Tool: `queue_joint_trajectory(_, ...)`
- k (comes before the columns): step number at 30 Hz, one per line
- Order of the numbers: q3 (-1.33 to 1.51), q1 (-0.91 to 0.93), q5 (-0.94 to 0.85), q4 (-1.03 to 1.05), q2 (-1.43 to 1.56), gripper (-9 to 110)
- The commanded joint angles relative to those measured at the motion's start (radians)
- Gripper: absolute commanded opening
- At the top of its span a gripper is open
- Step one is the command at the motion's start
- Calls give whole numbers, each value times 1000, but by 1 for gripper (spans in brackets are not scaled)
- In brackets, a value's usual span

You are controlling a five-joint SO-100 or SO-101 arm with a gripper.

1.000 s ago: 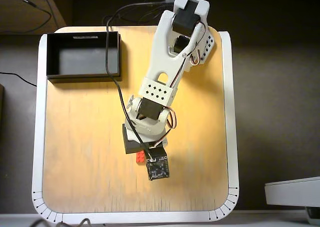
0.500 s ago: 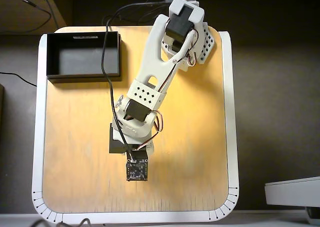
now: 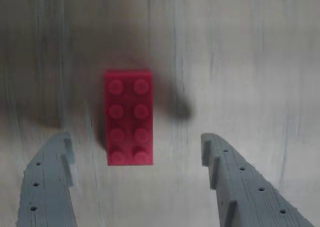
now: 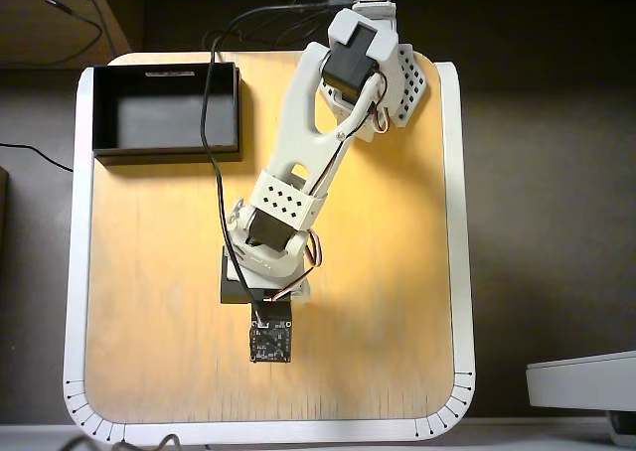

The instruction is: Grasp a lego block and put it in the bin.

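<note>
In the wrist view the red lego block (image 3: 129,117) lies flat on the pale wooden table, long side running away from the camera, studs up. My gripper (image 3: 136,143) is open, with one grey finger (image 3: 47,184) to the left and the other grey finger (image 3: 240,182) to the right of the block's near end; neither touches it. In the overhead view the arm's wrist (image 4: 270,332) hangs over that spot and hides the block. The black bin (image 4: 164,155) stands empty at the table's top left corner, far from the gripper.
A black cable (image 4: 211,133) runs from the back across the bin's right side down to the wrist. The white arm (image 4: 308,163) stretches diagonally from the top right. A white rim (image 4: 459,272) borders the wooden table.
In the overhead view the wrist has swung left and slightly down, and it now covers the red block that showed beside it a second ago.
</note>
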Motion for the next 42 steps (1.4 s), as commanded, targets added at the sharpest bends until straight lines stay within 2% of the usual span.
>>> queue_joint_trajectory(1, -138, -14, -15, -28, 20, 26)
queue_joint_trajectory(13, -138, -28, -31, -34, 0, 26)
queue_joint_trajectory(21, -140, -29, -21, -133, -37, 26)
queue_joint_trajectory(42, -137, -40, -57, -37, -46, 26)
